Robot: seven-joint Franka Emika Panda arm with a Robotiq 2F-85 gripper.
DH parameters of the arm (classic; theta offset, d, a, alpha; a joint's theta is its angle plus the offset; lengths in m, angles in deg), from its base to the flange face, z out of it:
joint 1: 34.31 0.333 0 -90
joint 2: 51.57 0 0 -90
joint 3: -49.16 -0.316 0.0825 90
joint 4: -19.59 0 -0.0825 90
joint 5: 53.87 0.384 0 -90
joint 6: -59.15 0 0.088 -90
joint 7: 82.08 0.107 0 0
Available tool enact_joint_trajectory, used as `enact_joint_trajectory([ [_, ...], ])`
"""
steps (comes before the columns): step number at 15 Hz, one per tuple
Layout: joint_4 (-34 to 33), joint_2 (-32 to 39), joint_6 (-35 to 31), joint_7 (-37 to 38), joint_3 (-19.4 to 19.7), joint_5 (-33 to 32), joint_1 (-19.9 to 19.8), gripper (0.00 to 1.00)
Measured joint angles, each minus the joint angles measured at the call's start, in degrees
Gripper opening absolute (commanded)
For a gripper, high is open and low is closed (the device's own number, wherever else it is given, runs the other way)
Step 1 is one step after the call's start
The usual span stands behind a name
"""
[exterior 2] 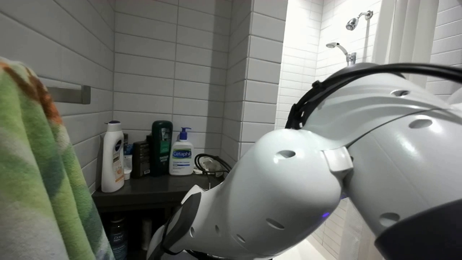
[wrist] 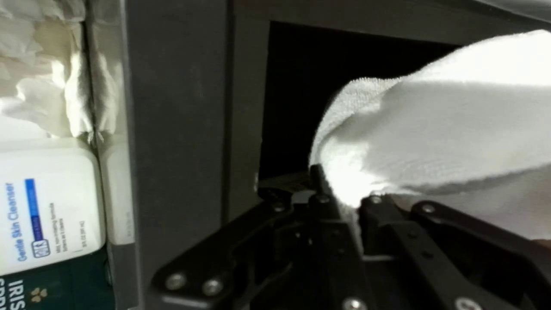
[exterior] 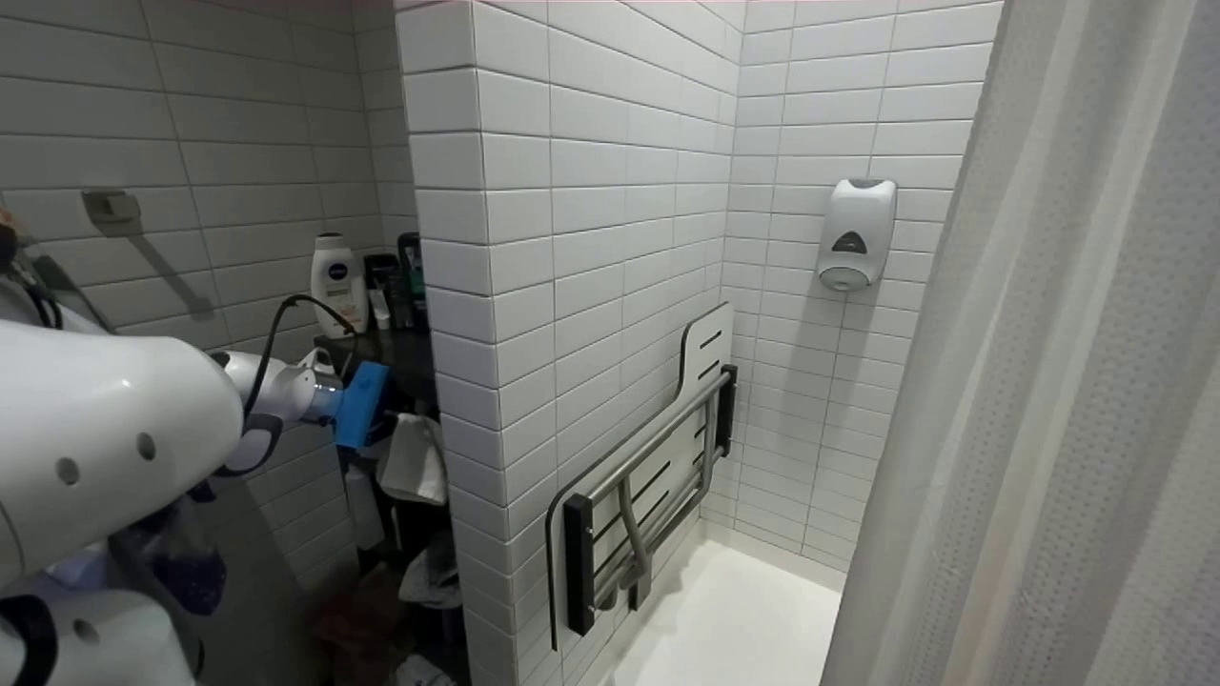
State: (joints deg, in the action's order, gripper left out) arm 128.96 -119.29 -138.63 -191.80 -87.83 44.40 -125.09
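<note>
Cloth [wrist: 439, 125], white one, hangs below the surface [exterior 2: 151, 186] with the end effector [wrist: 348, 209] pinching a bit of it; Cetaphil bottle [exterior 2: 181, 157] and green bottle [exterior 2: 161, 148] sit on top of that surface btw.

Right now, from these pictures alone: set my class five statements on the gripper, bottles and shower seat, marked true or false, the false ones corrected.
1. The gripper pinches a white cloth. True.
2. A dark green bottle stands beside the pump bottle. True.
3. The pump bottle lies on its side. False: it stands upright on the dark shelf.
4. The shower seat is folded up against the tiled wall. True.
5. The white cloth hangs over the shower seat. False: the gripper holds it, apart from the seat.
</note>
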Motion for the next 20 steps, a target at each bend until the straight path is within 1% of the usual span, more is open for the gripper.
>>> enact_joint_trajectory([
  [7, -0.84, -0.74, 0.00, -1.54, -0.04, 0.19, -3.85, 0.02],
  [10, -0.98, -0.92, 0.00, -2.46, -0.10, 1.36, -3.95, 0.02],
  [11, -1.05, -1.00, 0.00, -2.60, -0.10, 1.60, -3.96, 0.34],
  [12, -1.13, -1.06, 0.00, -2.94, -0.09, 1.82, -3.97, 0.35],
  [13, -1.25, -1.11, 0.00, -3.35, -0.08, 2.07, -3.98, 0.39],
  [20, -1.47, -1.21, 0.05, -4.89, -0.74, 3.62, -3.61, 0.77],
])
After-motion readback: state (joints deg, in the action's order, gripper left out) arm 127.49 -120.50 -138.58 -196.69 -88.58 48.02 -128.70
